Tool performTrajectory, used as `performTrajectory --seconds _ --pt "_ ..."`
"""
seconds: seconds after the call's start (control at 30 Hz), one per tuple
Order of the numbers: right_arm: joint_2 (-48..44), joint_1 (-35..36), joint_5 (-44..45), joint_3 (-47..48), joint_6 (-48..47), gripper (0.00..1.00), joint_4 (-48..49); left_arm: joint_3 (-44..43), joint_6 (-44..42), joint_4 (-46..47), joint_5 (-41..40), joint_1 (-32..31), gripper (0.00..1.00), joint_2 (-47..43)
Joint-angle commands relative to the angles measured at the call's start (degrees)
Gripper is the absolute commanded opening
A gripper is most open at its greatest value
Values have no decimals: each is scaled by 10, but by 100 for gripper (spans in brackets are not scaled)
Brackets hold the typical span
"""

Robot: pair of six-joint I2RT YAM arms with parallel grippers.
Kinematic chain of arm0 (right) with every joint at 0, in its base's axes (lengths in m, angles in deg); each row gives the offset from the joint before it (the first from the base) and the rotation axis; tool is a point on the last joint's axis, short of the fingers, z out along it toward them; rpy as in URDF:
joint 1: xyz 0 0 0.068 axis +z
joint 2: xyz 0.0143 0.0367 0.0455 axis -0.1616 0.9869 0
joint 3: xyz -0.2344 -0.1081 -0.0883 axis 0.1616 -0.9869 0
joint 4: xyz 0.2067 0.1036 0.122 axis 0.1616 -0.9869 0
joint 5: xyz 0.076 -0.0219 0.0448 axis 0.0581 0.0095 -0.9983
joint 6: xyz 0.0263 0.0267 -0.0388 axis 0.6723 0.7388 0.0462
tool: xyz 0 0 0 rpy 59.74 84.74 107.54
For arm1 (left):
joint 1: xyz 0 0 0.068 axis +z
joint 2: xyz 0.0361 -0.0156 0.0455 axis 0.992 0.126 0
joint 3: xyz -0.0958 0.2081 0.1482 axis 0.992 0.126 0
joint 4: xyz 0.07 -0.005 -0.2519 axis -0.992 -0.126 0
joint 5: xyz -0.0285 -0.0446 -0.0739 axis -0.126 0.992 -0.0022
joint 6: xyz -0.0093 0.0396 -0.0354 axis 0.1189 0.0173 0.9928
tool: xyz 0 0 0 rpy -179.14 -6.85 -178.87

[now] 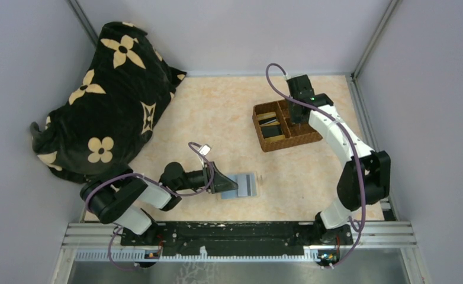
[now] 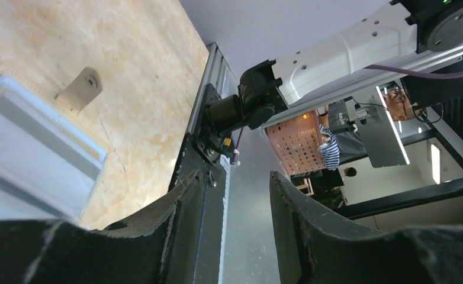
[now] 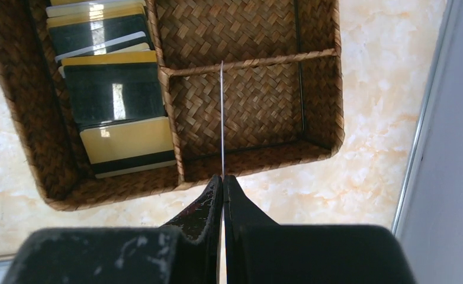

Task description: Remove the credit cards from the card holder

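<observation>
The card holder (image 1: 245, 185) lies open on the table, pale blue-grey inner faces up; the left wrist view shows it (image 2: 34, 154) with its beige snap tab (image 2: 80, 87). My left gripper (image 1: 223, 182) is held level well above it, jaws open with nothing between them (image 2: 234, 177). My right gripper (image 1: 298, 120) hovers over the brown woven tray (image 1: 288, 142) and is shut on a credit card, seen edge-on as a thin line (image 3: 222, 118). Several more credit cards (image 3: 119, 94), tan-gold and pale with dark stripes, lie in the tray's left compartment.
A black cloth with cream flower patterns (image 1: 105, 94) is heaped at the back left. The tray's right compartments (image 3: 241, 112) hold nothing. Grey walls close in the table on three sides; a metal rail (image 1: 241, 234) runs along the near edge.
</observation>
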Motion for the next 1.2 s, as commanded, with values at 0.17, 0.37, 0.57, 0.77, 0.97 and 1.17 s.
performTrajectory --seconds 0.17,0.37,0.57,0.77,0.97,1.17 --pt "49 2 13 27 -26 0 35 35 34 117 -1 1 52 32" --pt "81 2 6 18 -26 0 45 36 33 117 -9 1 52 35" --pt "93 2 3 18 -26 0 46 31 36 128 -6 1 52 54" --pt "60 2 11 11 -20 0 39 30 49 166 -3 1 52 85" --pt "7 2 -30 14 -6 0 20 19 72 208 6 -1 52 123" --pt "-84 3 -168 -18 21 0 36 20 59 192 -12 0 54 101"
